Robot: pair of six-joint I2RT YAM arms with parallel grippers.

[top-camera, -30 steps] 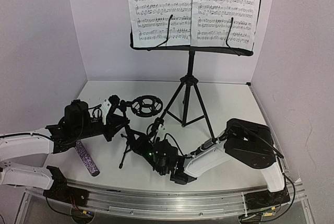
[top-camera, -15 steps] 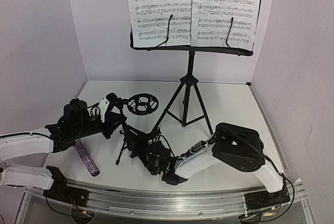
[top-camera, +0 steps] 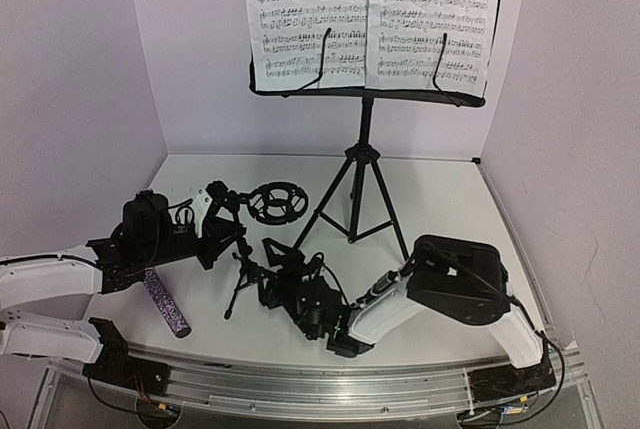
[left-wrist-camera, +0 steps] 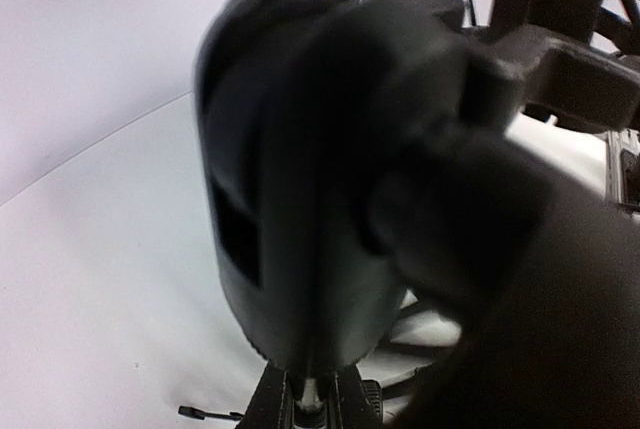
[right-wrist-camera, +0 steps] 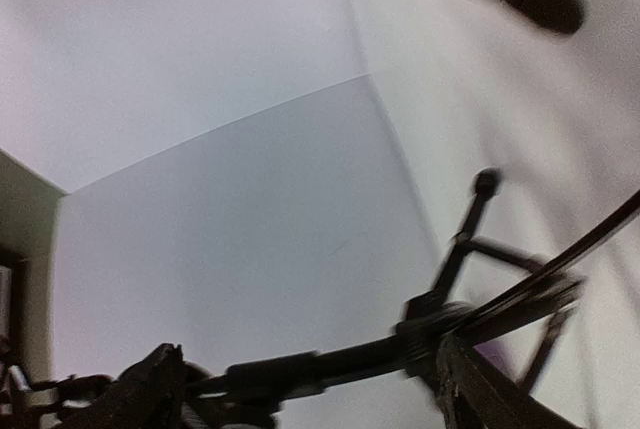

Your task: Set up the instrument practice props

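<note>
The purple microphone (top-camera: 166, 302) lies near left, not yet mounted. The right gripper (top-camera: 285, 271), fingers spread wide about a leg, has edged back rightward, so the small mic stand (top-camera: 243, 271) is probably still being positioned. The left gripper (top-camera: 222, 211) is at its top (grip unclear). Far back, the music stand (top-camera: 362, 164) holds the pages (top-camera: 312, 14): notation only, no legible words.

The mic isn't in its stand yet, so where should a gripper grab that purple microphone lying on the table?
Take the purple microphone mid-barrel, coming straight down from above; it lies flat, long and slender, so fingers can probably close across its narrow width.
</note>
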